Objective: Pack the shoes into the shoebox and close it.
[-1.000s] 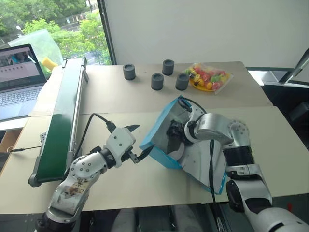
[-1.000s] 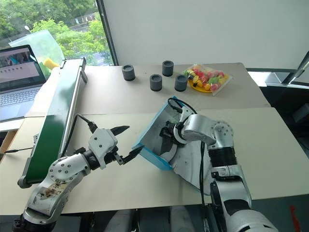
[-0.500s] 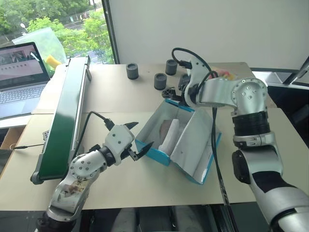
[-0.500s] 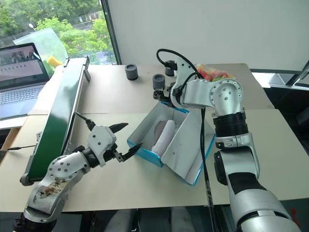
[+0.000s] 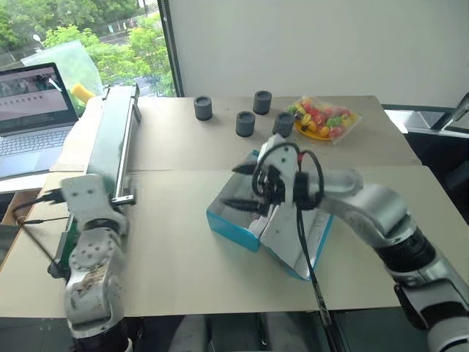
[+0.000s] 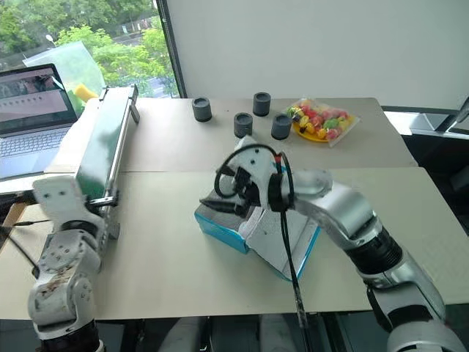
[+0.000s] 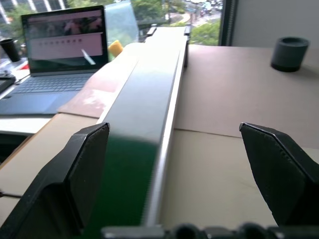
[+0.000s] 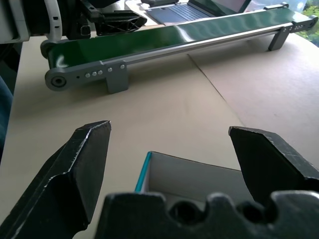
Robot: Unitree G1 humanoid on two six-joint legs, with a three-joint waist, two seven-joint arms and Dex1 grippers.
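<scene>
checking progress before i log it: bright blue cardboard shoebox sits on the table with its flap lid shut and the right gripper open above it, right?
Not quite. The bright blue cardboard shoebox is on the table, and the right gripper is open above it, but the flap lid is open, showing its white inside. The right eye view shows this.

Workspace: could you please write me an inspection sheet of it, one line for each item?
Surface: beige cardboard-covered table, flat, no spills seen.
Job's things: bright blue cardboard shoebox with its lid open; the shoes are hidden behind the right gripper, so I cannot tell.
Clutter: four dark grey cylinders, clear bag of colourful items, long green conveyor, open laptop.
Grippers: left gripper, jaws open, facing the conveyor; right gripper, jaws open, over the shoebox, holding nothing.
Cables: black cable looping off the right wrist across the box.
Surroundings: window with green trees, white wall.
</scene>
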